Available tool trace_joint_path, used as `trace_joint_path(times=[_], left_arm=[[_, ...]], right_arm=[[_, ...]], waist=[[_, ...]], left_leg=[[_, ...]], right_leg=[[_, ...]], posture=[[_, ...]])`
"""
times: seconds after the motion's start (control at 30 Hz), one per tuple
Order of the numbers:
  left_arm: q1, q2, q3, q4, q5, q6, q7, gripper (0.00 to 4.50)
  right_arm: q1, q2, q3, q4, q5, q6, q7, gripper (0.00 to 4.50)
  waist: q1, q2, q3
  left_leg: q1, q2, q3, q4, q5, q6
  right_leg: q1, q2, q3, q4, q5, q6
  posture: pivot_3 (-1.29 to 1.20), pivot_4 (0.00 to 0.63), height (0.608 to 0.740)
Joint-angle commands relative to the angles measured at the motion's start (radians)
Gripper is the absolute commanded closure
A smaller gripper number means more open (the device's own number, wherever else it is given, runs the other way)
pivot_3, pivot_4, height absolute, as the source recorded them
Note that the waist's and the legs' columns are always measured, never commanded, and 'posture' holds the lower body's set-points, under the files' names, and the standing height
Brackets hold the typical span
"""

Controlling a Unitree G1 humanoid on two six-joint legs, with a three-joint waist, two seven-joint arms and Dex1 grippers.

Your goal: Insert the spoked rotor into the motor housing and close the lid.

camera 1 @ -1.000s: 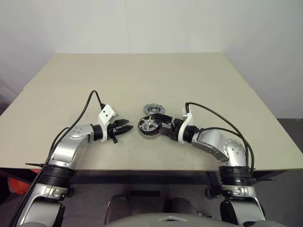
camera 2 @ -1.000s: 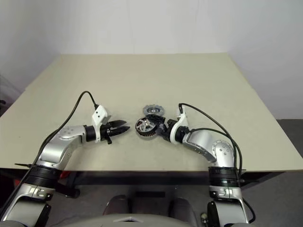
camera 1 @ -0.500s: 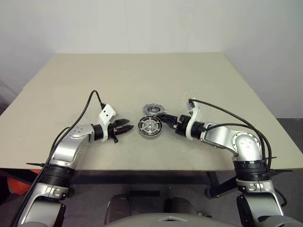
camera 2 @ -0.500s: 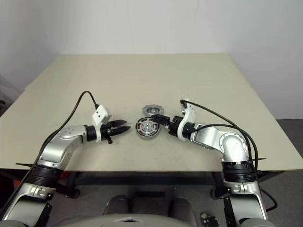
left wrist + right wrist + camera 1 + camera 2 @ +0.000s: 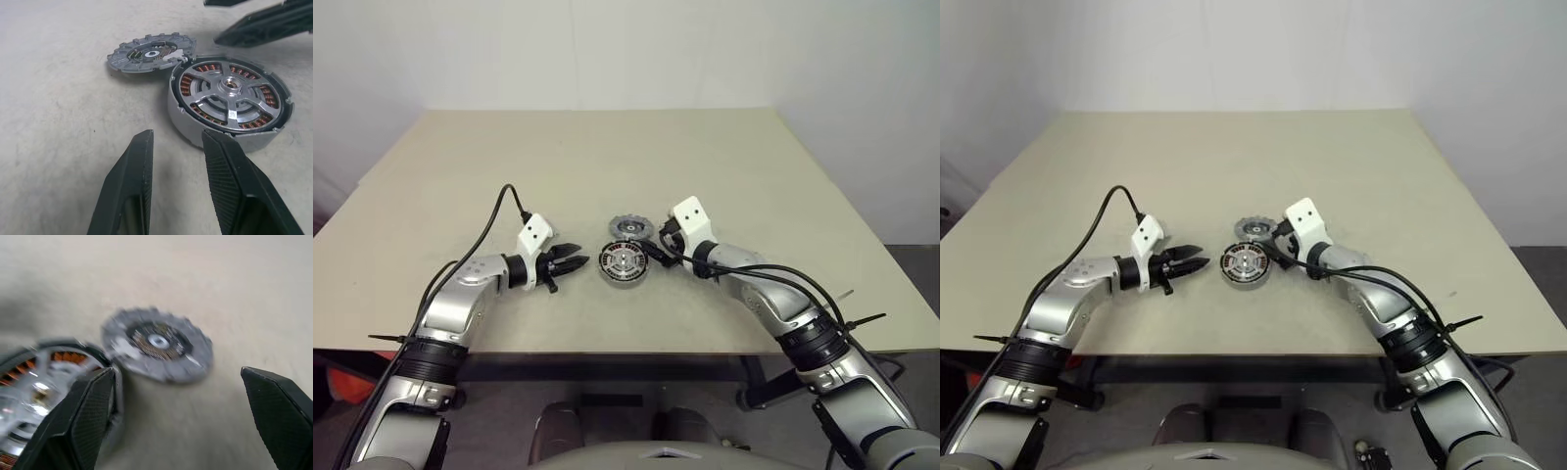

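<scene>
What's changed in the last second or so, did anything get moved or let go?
The spoked rotor, which was tilted up on the motor housing, now lies flat inside it. The right wrist rolled over, and the open gripper now points toward the lid. The left gripper, the lid and the table stayed put.

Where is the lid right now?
The lid lies flat on the table, just behind the motor housing, in front of the right gripper.
</scene>
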Motion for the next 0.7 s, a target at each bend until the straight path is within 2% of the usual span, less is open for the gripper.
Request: trace_joint_path(times=[0.03, 0.17, 0.43, 0.67, 0.7], left_arm=[[-0.003, 0.007, 0.02, -0.021, -0.002, -0.022, 0.004, 2.84], [-0.007, 0.004, 0.017, -0.014, 0.001, -0.024, 0.006, 2.84], [-0.014, 0.006, 0.015, -0.003, 0.007, -0.031, 0.005, 2.84], [-0.002, 0.01, 0.021, -0.011, 0.011, -0.031, 0.017, 2.84], [0.002, 0.011, 0.022, -0.014, 0.01, -0.031, 0.019, 2.84]], right_arm=[[-0.012, 0.006, -0.03, -0.088, -0.028, 0.02, 0.067, 1.13], [0.007, 0.023, -0.023, -0.138, -0.048, 0.047, 0.127, 1.13], [0.02, 0.085, -0.016, -0.087, -0.122, 0.062, 0.191, 1.13], [0.009, 0.129, -0.026, -0.086, -0.162, 0.072, 0.233, 3.41], [0.01, 0.132, -0.028, -0.09, -0.166, 0.075, 0.239, 3.41]], waist=[[0.0, 0.0, 0.0], [0.001, 0.0, 0.0], [0.0, 0.0, 0.0], [0.0, 0.0, 0.0], [0.0, 0.0, 0.0]], left_leg=[[0.0, 0.0, 0.0, 0.0, 0.0, 0.0], [0.001, 0.0, 0.0, 0.0, 0.0, 0.0], [0.002, 0.0, 0.0, 0.001, 0.0, 0.0], [0.002, 0.0, 0.0, 0.001, 0.0, 0.0], [0.002, 0.0, 0.0, 0.001, 0.0, 0.0]], right_leg=[[0.0, 0.0, 0.0, 0.0, 0.0, 0.0], [0.001, 0.0, 0.0, 0.0, 0.0, -0.001], [0.001, 0.0, 0.0, 0.001, 0.0, -0.001], [0.001, 0.0, 0.0, 0.001, 0.001, -0.002], [0.001, 0.0, 0.0, 0.001, 0.001, -0.002]], posture=[[0.0, 0.0, 0.74], [0.0, 0.0, 0.74], [0.0, 0.0, 0.74], [0.0, 0.0, 0.74], [0.0, 0.0, 0.74]])
